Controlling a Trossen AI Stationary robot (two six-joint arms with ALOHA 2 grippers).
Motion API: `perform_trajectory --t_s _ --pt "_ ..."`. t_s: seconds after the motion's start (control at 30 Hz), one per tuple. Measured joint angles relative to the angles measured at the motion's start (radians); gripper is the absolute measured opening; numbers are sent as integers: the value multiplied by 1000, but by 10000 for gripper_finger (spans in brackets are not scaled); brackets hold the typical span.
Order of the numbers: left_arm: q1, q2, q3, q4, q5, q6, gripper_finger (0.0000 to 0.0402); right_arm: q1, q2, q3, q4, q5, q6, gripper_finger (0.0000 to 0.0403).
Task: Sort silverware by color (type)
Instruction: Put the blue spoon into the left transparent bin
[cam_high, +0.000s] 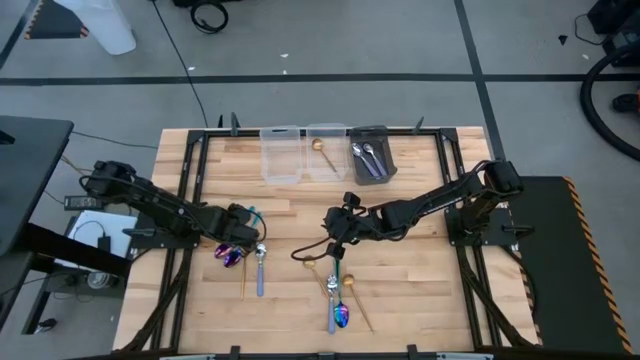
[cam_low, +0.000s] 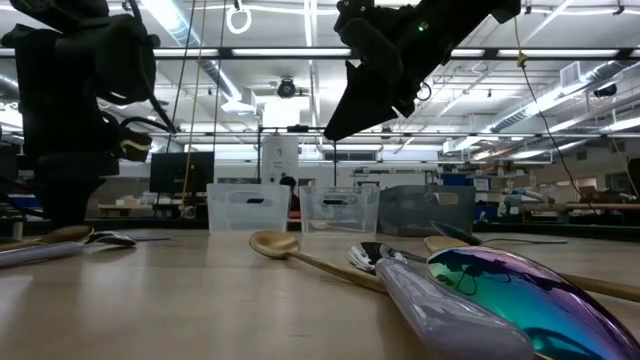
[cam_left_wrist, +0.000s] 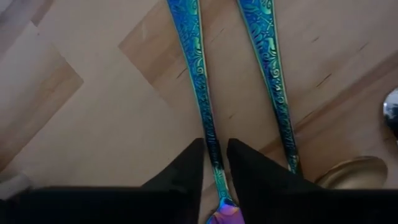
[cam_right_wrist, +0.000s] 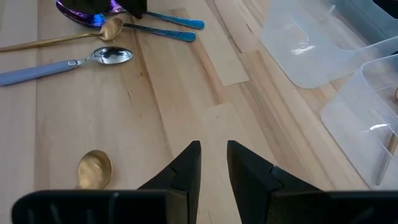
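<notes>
wood table | teal-handled spoon between left claw fingers

In the left wrist view, the two teal handles ran off the picture's edge, so their far ends went unseen, and the bowl of the nearer one was mostly covered by the left end effector, whose dark fingers stood either side of it; whether they pressed it could not be told. A gold spoon bowl was partly covered by the end effector and a silver one was cut by the edge. In the low view, the iridescent spoon nearest the camera was blurred and cropped. From above, the utensils inside the dark grey bin near the table's far edge were two silver spoons. In the right wrist view, the gold spoon's handle was hidden.
</notes>
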Motion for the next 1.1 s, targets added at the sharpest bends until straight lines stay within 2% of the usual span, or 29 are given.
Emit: perform_trajectory --t_s 0.13,0.23,0.47,0.63,0.9,1.1 --pt "0 0 0 3 3 -18 35 0 0 0 0 0 -4 89" --pt "0 0 0 2 -3 -18 19 0 0 0 3 0 -11 89" --pt "-1 1 0 -4 -21 -14 24 0 0 0 3 -1 -11 89" --pt "-1 5 22 -45 -45 43 21 0 0 0 3 -1 -11 89" --pt "0 5 84 -179 -150 185 21 0 0 0 -4 -1 -18 89" --pt "-1 4 124 -184 -251 300 21 0 0 0 -12 -2 -19 89"
